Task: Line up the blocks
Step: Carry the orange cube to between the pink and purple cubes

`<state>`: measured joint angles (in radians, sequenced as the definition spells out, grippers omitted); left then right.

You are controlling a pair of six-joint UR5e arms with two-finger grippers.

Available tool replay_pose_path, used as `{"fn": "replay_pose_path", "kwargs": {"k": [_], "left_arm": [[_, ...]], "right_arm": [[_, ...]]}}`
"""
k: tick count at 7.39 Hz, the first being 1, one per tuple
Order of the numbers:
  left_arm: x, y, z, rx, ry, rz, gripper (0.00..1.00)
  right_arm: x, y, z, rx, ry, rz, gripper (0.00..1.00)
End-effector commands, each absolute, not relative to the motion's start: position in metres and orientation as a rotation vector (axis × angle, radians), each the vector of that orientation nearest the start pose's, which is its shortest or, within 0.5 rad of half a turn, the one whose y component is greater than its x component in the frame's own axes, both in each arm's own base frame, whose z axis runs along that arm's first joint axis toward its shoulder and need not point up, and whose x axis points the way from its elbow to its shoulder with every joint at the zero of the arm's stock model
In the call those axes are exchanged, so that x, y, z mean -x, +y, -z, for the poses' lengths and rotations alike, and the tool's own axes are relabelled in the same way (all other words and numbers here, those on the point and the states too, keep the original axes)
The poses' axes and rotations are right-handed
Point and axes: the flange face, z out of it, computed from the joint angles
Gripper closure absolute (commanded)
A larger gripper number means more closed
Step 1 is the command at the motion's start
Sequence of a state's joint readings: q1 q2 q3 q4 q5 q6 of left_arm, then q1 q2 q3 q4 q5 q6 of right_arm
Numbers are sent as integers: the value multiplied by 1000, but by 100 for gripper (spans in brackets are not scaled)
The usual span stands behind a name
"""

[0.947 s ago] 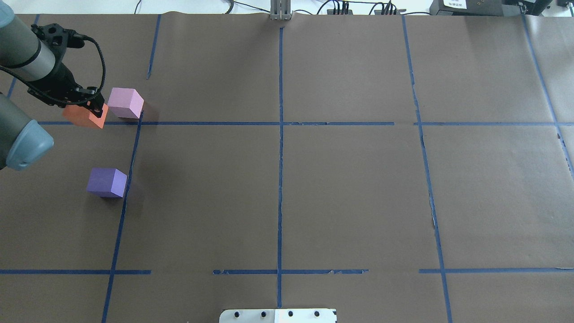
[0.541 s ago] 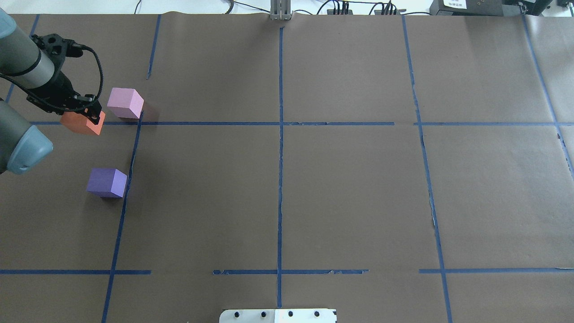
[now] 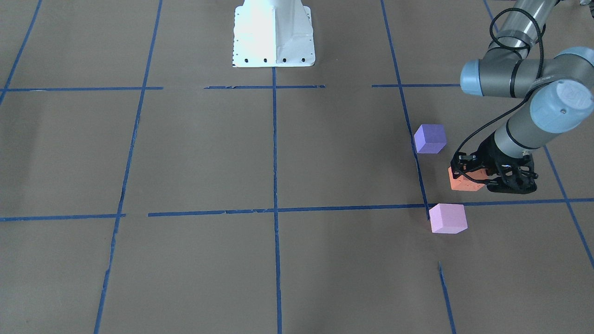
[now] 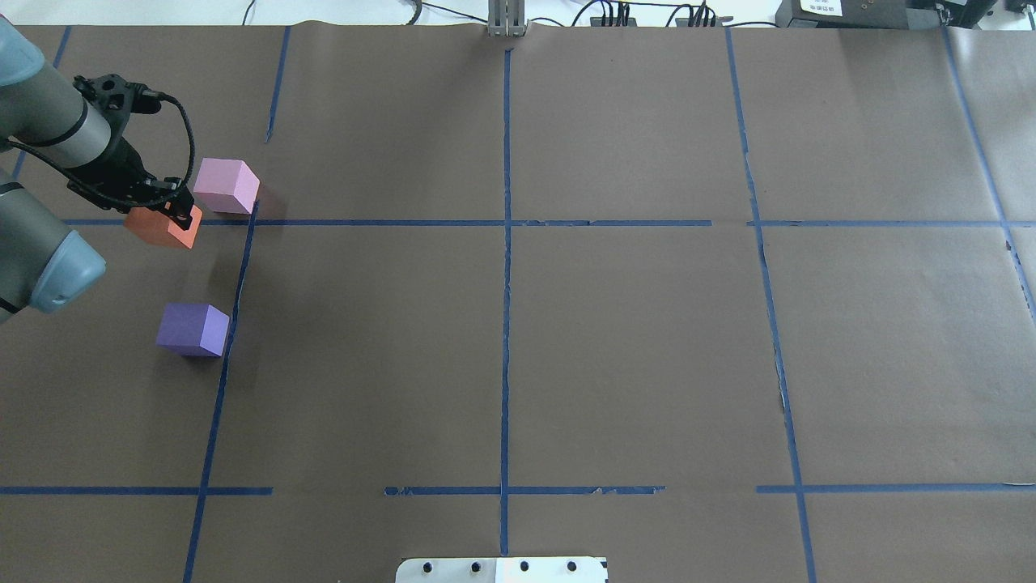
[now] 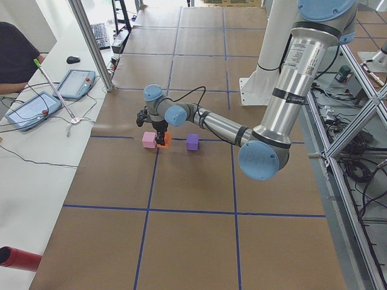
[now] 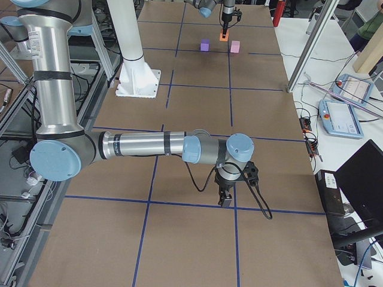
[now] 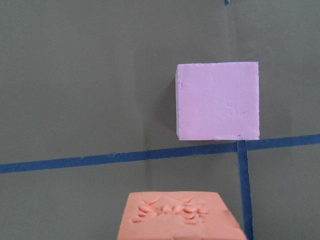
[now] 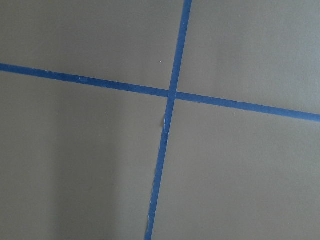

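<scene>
My left gripper [image 4: 167,212] is shut on the orange block [image 4: 159,228] and holds it low over the table, just left of the pale pink block [image 4: 227,186]. The violet-purple block [image 4: 193,329] stands nearer the robot, beside a blue tape line. In the front view the orange block [image 3: 459,183] lies between the purple block [image 3: 430,138] and the pink block [image 3: 448,218], a little to their right. The left wrist view shows the orange block's scuffed top [image 7: 177,217] below the pink block [image 7: 218,100]. My right gripper [image 6: 226,198] shows only in the right side view; I cannot tell its state.
Brown paper with a grid of blue tape lines [image 4: 506,223] covers the table. The white robot base [image 3: 274,32] stands at the table's near edge. Operators' tablets and cables [image 5: 36,103] lie on a side bench beyond the table.
My left gripper has lowered the orange block a little toward the table. The pink and purple blocks have not moved.
</scene>
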<state>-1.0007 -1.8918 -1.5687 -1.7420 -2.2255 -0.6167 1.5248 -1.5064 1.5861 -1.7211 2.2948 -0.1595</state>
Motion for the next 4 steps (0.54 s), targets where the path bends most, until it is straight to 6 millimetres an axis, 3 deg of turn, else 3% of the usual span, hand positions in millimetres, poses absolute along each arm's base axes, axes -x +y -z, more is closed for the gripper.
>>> {"fn": "replay_pose_path", "kwargs": {"k": [1,4], "left_arm": [[-296,-566,-472,-22,804,-138,79],[-321,-563,-478,12,805,-167,79]], "right_arm": [[-44,-515,-637,26,-727,171,0],[-44,-515,-637,26,-727,171,0]]}}
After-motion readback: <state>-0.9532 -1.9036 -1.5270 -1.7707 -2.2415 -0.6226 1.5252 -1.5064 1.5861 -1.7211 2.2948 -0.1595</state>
